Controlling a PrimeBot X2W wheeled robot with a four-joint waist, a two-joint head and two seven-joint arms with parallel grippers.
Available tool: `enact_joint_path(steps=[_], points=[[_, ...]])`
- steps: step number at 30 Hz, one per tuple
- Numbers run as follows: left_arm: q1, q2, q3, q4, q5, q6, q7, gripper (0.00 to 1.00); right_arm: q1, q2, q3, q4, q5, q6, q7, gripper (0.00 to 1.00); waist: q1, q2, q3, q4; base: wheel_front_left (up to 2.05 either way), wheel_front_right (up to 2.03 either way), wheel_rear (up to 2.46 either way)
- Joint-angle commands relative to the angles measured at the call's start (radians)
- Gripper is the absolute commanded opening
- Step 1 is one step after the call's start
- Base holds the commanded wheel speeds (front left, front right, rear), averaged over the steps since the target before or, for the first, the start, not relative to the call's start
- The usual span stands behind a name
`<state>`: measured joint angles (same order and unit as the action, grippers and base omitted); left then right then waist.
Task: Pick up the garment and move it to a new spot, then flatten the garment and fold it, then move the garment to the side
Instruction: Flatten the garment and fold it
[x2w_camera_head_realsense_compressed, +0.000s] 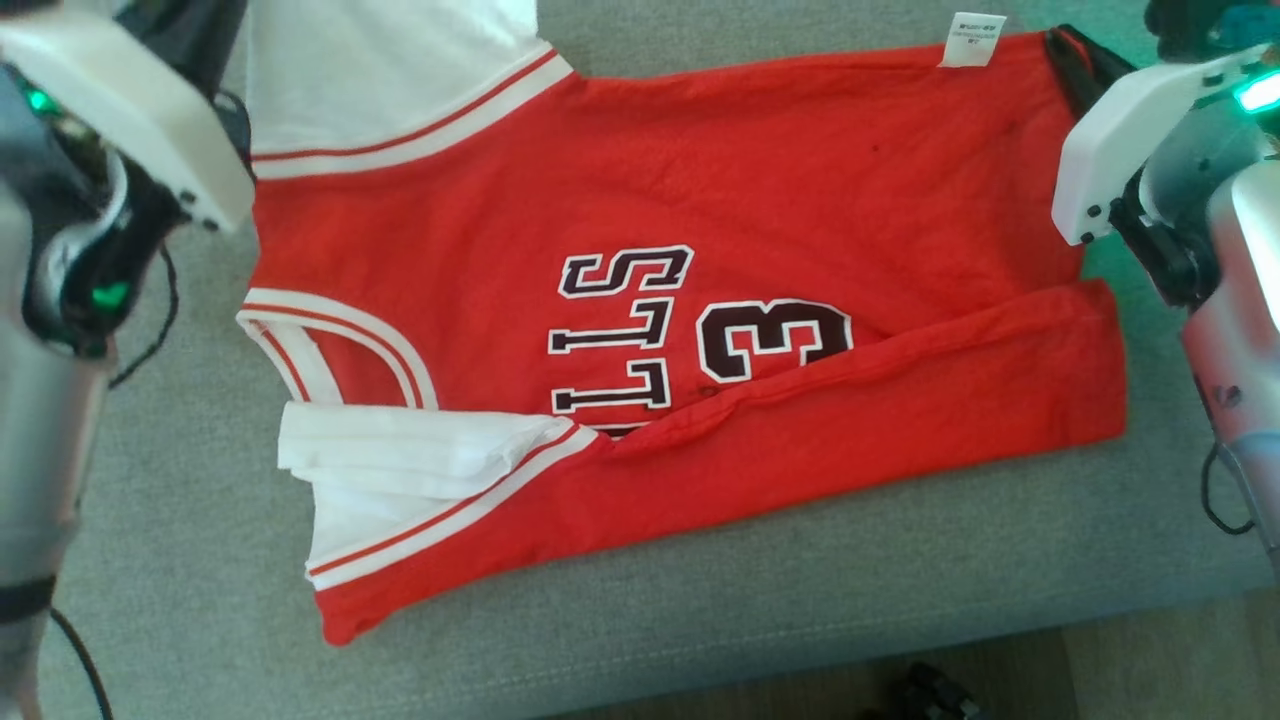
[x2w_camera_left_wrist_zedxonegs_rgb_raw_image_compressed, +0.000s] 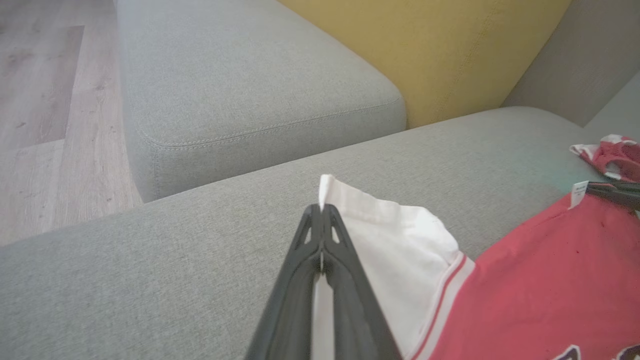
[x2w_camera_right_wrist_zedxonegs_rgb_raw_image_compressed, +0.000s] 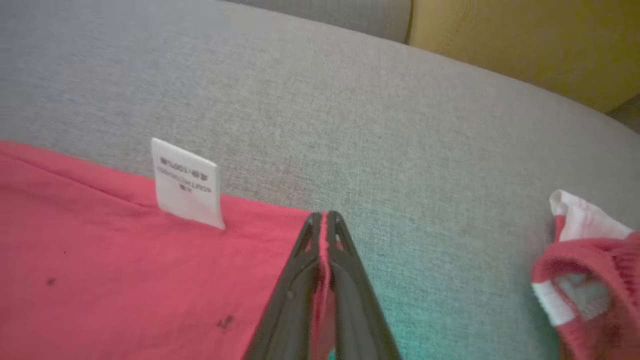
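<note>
Sofa: grey seat, yellow cushion behind.
Jersey: spread flat on the seat, lettering up, near edge folded over.
Left claw: clenched on the white sleeve edge.
Right claw: clenched on the red hem corner, near the tag.
Mesh piece: on the seat, apart from the hem.

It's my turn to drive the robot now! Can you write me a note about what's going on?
Left hand: shut on the far white sleeve of the jersey.
Right hand: shut on its red hem corner by the tag.
It lies on the grey sofa cushion; a small red mesh piece sits apart.
Done: near edge folded over the lettering.
Left: probably fold the far edge, then move it aside.
</note>
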<state>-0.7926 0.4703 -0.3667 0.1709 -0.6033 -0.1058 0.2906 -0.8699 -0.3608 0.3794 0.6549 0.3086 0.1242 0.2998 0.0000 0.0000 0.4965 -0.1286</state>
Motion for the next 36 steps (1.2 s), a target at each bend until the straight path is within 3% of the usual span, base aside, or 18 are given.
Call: enact_joint_path(steps=[1, 7, 13, 19, 26, 35, 36], points=[[0.007, 0.049, 0.059, -0.057, -0.015, 0.006, -0.026, 0.0, 0.018, -0.016, -0.001, -0.04, 0.011, 0.007, -0.036, 0.0, 0.0, 0.0, -0.022, -0.004, 0.0, 0.0, 0.0], [0.108, 0.053, 0.083, -0.151, -0.033, 0.026, -0.078, 0.0, 0.07, -0.019, -0.014, -0.095, 0.022, 0.007, -0.097, 0.0, 0.0, 0.0, -0.068, -0.005, 0.0, 0.0, 0.0], [0.299, 0.056, 0.114, -0.323, -0.051, 0.08, -0.13, 0.0, 0.209, -0.033, -0.049, -0.227, 0.034, 0.007, -0.132, 0.0, 0.0, 0.0, -0.122, -0.001, 0.0, 0.0, 0.0], [0.536, 0.051, 0.148, -0.485, -0.065, 0.151, -0.182, 0.0, 0.4, -0.03, -0.123, -0.402, 0.02, 0.007, -0.116, 0.0, 0.0, 0.0, -0.172, 0.009, 0.0, 0.0, 0.0], [0.779, 0.001, 0.142, -0.593, -0.081, 0.213, -0.248, 0.0, 0.617, 0.008, -0.231, -0.571, -0.01, 0.007, -0.065, 0.0, 0.0, 0.0, -0.207, 0.025, 0.0, 0.0, 0.0], [0.906, -0.083, 0.069, -0.506, -0.118, 0.196, -0.315, 0.0, 0.724, 0.064, -0.288, -0.607, -0.041, 0.007, -0.037, 0.0, 0.0, 0.0, -0.222, 0.042, 0.0, 0.0, 0.0], [0.908, -0.09, 0.06, -0.489, -0.121, 0.191, -0.319, 0.0, 0.726, 0.066, -0.292, -0.605, -0.044, 0.007, -0.037, 0.06, 0.0, 0.0, -0.223, 0.043, 0.0, 0.0, 0.0]])
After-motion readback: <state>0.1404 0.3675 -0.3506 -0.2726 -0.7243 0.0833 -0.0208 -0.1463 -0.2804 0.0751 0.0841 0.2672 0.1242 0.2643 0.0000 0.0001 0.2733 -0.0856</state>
